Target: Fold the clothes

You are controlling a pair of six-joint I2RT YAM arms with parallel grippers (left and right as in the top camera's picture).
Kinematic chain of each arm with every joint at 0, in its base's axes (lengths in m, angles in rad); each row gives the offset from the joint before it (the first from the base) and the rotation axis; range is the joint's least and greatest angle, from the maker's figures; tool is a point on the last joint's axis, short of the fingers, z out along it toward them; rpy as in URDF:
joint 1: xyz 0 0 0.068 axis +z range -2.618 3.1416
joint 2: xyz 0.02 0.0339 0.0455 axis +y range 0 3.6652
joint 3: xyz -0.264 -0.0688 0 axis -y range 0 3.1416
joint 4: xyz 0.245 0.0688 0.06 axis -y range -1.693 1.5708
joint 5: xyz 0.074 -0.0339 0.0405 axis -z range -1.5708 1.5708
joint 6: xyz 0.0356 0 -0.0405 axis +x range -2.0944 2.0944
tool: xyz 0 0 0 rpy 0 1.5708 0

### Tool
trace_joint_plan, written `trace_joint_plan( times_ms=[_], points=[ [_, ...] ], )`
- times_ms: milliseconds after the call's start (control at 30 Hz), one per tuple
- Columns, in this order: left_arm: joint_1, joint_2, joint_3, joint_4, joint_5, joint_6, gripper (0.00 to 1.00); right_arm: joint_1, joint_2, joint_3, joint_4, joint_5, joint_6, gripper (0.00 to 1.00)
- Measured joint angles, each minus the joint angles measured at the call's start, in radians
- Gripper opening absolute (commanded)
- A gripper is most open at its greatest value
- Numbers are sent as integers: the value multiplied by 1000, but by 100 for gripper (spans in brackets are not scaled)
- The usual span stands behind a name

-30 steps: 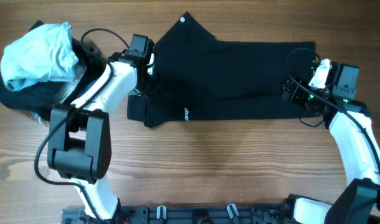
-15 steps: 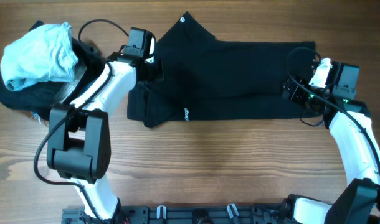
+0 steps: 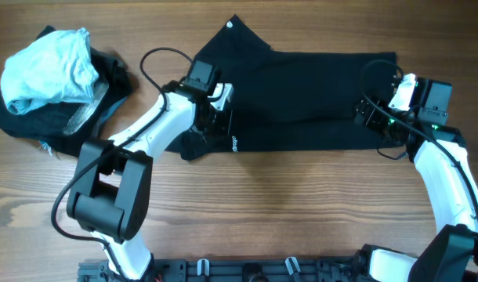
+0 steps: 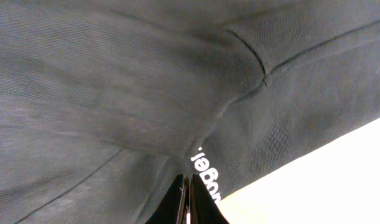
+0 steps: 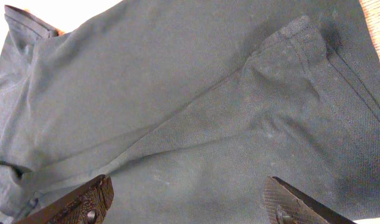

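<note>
The black shirt [image 3: 302, 94] lies spread out on the table [image 3: 286, 211]. The left gripper [image 4: 185, 199] is at the shirt's left end, beside the white logo [image 4: 205, 177], with its tips clamped together and cloth gathering in creases toward them. I take it to be shut on nothing, just above the shirt. At the shirt's right end the right gripper [image 3: 371, 117] has its fingers [image 5: 84, 200] spread wide with nothing between them.

My worry is the grip to come. If only a thin edge is caught, or just the top layer, the cloth could slide free partway through the fold and drop in a heap, or the underside could trail behind and leave the fold crooked. And since the right end is not gripped, a firm pull from the left could drag the whole shirt along the table instead of doubling it over.

Plenty is hard to read. The dark tips vanish against the dark fabric, so exactly how close they are to the cloth is anyone's guess. From above, the left arm covers the shirt's left edge. Whether the right fingers press on the shirt or hang just over it I cannot tell. Well left of the shirt a pale blue cloth [image 3: 43, 66] sits on darker things — how many pieces, I can't make out
</note>
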Motion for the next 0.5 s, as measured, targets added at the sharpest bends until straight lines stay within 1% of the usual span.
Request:
trace_joint_plan(
  times_ms=[100, 200, 267, 300, 333, 367, 400, 433, 467, 500],
  points=[
    [-18, 1, -43, 89, 0, 0, 6, 0, 0, 0, 1, 0, 0, 83],
    [-22, 13, -61, 129, 0, 0, 9, 0, 0, 0, 3, 0, 0, 83],
    [-23, 32, -68, 216, -5, -14, 9, 0, 0, 0, 10, 0, 7, 83],
    [-23, 42, -73, 323, -12, -39, 9, 0, 0, 0, 15, 0, 11, 83],
    [-20, 43, -72, 361, -17, -58, 9, 0, 0, 0, 20, 0, 16, 83],
    [-15, 43, -72, 433, -35, -92, 9, 0, 0, 0, 26, 0, 22, 83],
    [-5, 43, -62, 466, -55, -121, 12, 0, 0, 0, 27, 0, 24, 83],
    [15, 43, -37, 477, -75, -150, 18, 0, 0, 0, 27, 0, 26, 83],
    [31, 43, -14, 463, -84, -164, 23, 0, 0, 0, 27, 0, 27, 83],
    [47, 43, 14, 427, -87, -172, 31, 0, 0, 0, 26, 0, 27, 83]
  ],
)
